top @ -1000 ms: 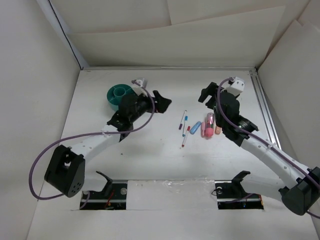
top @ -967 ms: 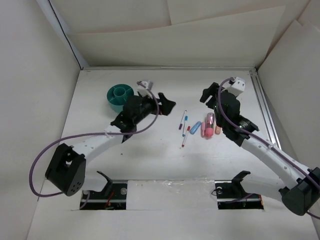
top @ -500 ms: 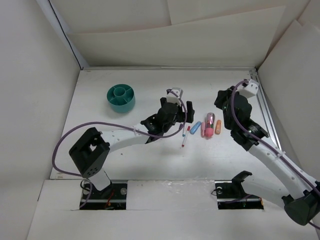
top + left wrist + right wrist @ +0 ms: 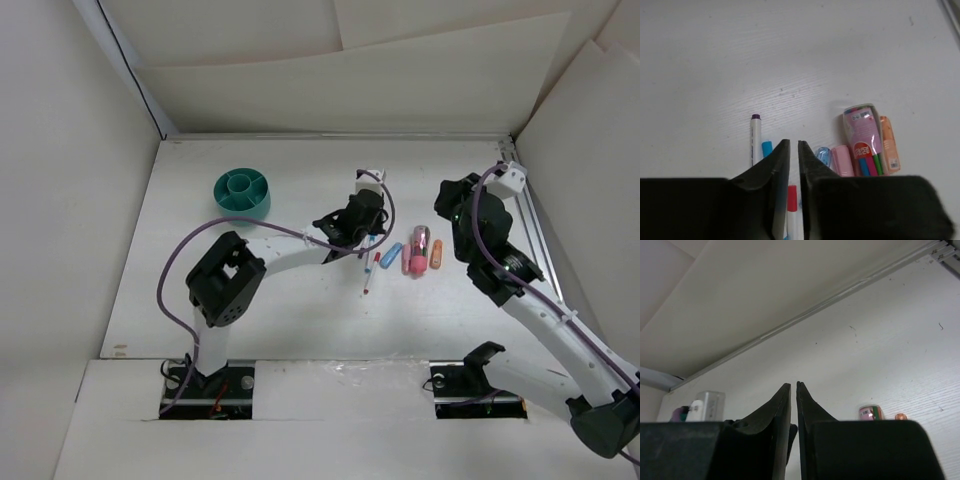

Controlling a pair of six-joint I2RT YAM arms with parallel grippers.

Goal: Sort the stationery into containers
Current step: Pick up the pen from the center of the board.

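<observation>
Top external view shows the left arm (image 4: 270, 250) reaching from the near edge over the table (image 4: 200, 290) to the middle, where its end hangs above the pens. Nearest to the bases lies the red pen (image 4: 369, 274), white with a red cap, flat on the table. To the right of it and a little farther lie the blue piece (image 4: 390, 254), the pink piece (image 4: 410, 263), the pack (image 4: 421, 243) of markers and the orange piece (image 4: 436, 254), close side by side.

In the left wrist view, the left gripper (image 4: 793, 147) has its jaws together, with only a thin slit between them. The red cap is seen low in this slit, and I cannot tell if the fingers touch it. Just left of the fingers lie the blue pen (image 4: 767, 149) and the purple pen (image 4: 755, 142), side by side.

Beyond the pack is the right gripper (image 4: 793, 387). Its jaws also stand together with a narrow slit and hold nothing.

Farthest, at the left of the table, stands the teal cup (image 4: 245, 210), upright and well apart from the stationery. All the stationery lies on the table, outside the cup.
</observation>
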